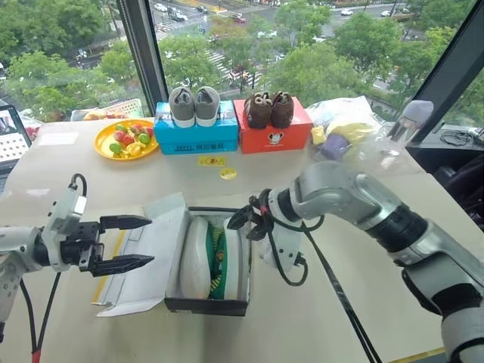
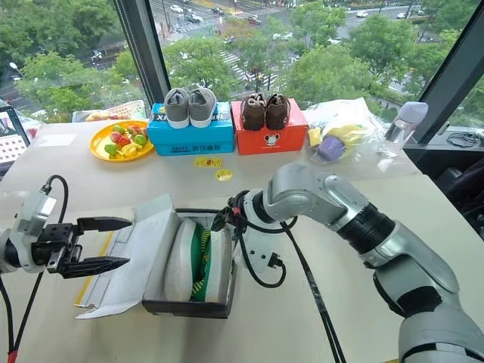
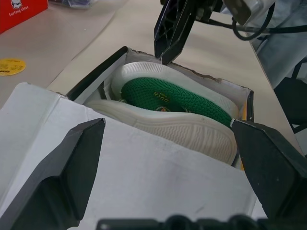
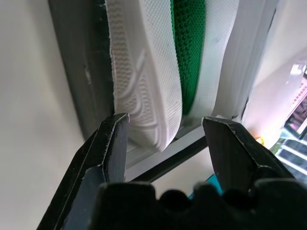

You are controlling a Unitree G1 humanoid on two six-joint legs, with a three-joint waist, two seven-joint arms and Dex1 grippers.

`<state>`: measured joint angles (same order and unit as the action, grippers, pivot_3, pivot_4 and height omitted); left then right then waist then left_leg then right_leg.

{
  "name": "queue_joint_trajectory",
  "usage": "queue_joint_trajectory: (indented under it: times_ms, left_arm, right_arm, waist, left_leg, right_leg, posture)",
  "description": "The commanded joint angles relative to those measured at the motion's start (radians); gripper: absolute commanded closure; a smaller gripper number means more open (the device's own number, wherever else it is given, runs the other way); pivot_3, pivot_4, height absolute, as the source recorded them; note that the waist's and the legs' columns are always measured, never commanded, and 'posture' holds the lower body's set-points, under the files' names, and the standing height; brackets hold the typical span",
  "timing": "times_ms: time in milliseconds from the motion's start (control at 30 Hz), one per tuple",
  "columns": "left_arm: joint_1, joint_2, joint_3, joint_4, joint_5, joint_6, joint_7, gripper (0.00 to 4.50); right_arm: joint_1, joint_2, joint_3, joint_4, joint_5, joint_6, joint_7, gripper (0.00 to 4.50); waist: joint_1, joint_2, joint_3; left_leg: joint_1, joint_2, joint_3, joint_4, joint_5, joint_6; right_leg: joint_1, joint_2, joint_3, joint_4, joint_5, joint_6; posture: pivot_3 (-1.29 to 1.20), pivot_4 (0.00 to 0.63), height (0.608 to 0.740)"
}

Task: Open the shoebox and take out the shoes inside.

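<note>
On the pale tabletop (image 1: 378, 302), toward 6 o'clock of the head views, the shoebox (image 1: 208, 305) lies open, its lid folded flat out toward 9 o'clock with the white inside facing up. Both shoes (image 1: 206, 257) stand on edge inside the base, packed side by side with white soles outward and green mesh between them, so the lid step looks finished and the lifting-out is the one in hand.

At 3 o'clock of the box the right gripper (image 4: 163, 132) hangs over the far end wall, fingers spread and empty, one tip just outside the dark wall and the other over the shoes. To grip well, I judge it should shift so both tips drop inside the wall and straddle a single sole edge, not the cardboard; closing as it stands risks pinching the wall and dragging the whole box.

At 9 o'clock the left gripper (image 1: 121, 242) hovers over the lid, jaws also wide apart with nothing between them. Pressing down on that flap would likely steady the light box while the other arm pulls.

Far back at 12 o'clock sit the blue shoebox (image 1: 195, 136) and red shoebox (image 1: 274, 132), side by side.
</note>
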<state>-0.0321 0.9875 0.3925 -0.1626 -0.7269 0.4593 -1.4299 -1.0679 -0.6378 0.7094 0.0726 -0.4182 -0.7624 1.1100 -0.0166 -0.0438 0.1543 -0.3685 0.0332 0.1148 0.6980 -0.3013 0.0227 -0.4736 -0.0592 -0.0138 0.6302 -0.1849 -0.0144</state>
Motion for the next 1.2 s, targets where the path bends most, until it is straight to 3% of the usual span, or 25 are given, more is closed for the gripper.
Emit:
queue_joint_trajectory:
  times_ms: [33,433,533,667,733,867,1200]
  left_arm:
    - [0.005,0.0,0.032,-0.03,-0.012,-0.008,0.01,0.0]
    - [0.003,-0.004,0.031,-0.036,-0.013,-0.011,0.027,0.0]
    - [0.002,-0.008,0.029,-0.038,-0.014,-0.012,0.031,0.0]
    - [0.002,-0.011,0.028,-0.04,-0.015,-0.013,0.032,0.0]
    - [-0.001,-0.013,0.026,-0.039,-0.015,-0.014,0.033,0.0]
    - [-0.005,-0.015,0.023,-0.033,-0.012,-0.019,0.029,0.0]
    - [-0.028,-0.023,-0.002,0.002,0.008,-0.038,0.018,0.0]
  right_arm:
    - [-0.013,0.035,0.011,0.046,-0.09,-0.058,-0.031,1.44]
    - [0.027,0.083,0.049,0.108,-0.199,-0.147,-0.073,1.44]
    - [0.026,0.071,0.054,0.135,-0.22,-0.165,-0.077,2.08]
    - [0.027,0.061,0.052,0.141,-0.216,-0.168,-0.063,3.37]
    - [0.032,0.053,0.055,0.134,-0.2,-0.165,-0.044,3.8]
    - [0.038,0.048,0.051,0.126,-0.191,-0.158,-0.031,4.04]
    - [-0.008,0.073,-0.038,0.11,-0.129,-0.05,-0.027,4.04]
  waist:
    - [0.001,0.0,0.0]
    - [0.002,0.0,0.0]
    - [0.002,0.0,-0.001]
    - [0.003,0.0,-0.001]
    - [0.002,0.0,-0.001]
    - [0.001,0.0,-0.001]
    - [0.002,0.0,-0.001]
  left_leg:
    - [0.0,0.0,0.0,0.0,0.0,0.0]
    - [0.0,0.0,-0.001,0.005,0.0,0.0]
    - [0.001,0.0,-0.001,0.005,0.0,0.0]
    - [0.002,0.0,-0.001,0.005,0.0,0.0]
    - [0.006,0.0,-0.001,0.005,0.0,0.001]
    - [0.017,0.001,-0.001,0.004,-0.004,0.008]
    - [0.017,0.001,-0.001,0.004,-0.002,0.005]
  right_leg:
    - [0.0,0.0,0.0,0.0,0.0,0.0]
    - [0.002,0.0,0.0,0.002,0.001,-0.001]
    - [0.002,0.0,0.0,0.002,0.001,-0.001]
    - [0.004,0.0,0.0,0.002,0.001,-0.001]
    - [0.007,0.0,0.0,0.002,0.0,-0.002]
    - [0.016,0.0,0.0,0.002,-0.004,-0.007]
    - [0.016,0.0,0.0,0.004,-0.003,-0.008]
  posture:
    - [0.0,0.15,0.731]
    - [0.0,0.15,0.731]
    - [0.0,0.15,0.731]
    - [0.0,0.15,0.731]
    - [0.0,0.15,0.731]
    - [0.0,0.15,0.731]
    - [0.0,0.15,0.731]
